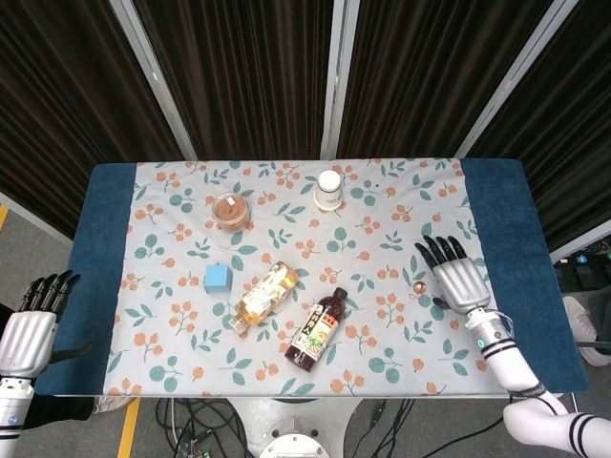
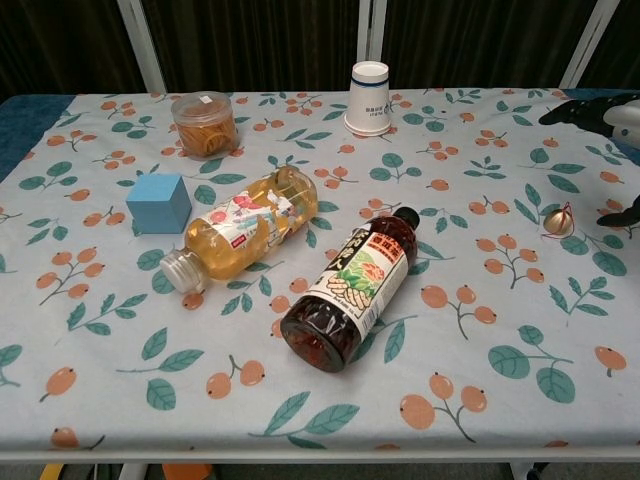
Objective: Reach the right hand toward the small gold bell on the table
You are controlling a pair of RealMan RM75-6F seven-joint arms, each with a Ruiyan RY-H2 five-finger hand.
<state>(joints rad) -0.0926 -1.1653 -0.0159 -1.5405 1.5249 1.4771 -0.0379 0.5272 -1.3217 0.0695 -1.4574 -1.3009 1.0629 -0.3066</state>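
Note:
The small gold bell (image 1: 418,286) (image 2: 558,222) lies alone on the floral cloth near the table's right side, with a thin red string on it. My right hand (image 1: 457,279) hovers just to the right of the bell, fingers spread, palm down, holding nothing. In the chest view only its fingertips (image 2: 577,110) show at the right edge, apart from the bell. My left hand (image 1: 32,324) hangs off the table's left edge, fingers apart and empty.
A dark sauce bottle (image 1: 317,329) and a clear yellow drink bottle (image 1: 264,295) lie on their sides mid-table. A blue cube (image 1: 218,278), a lidded snack jar (image 1: 230,210) and an upturned paper cup (image 1: 328,189) stand further back.

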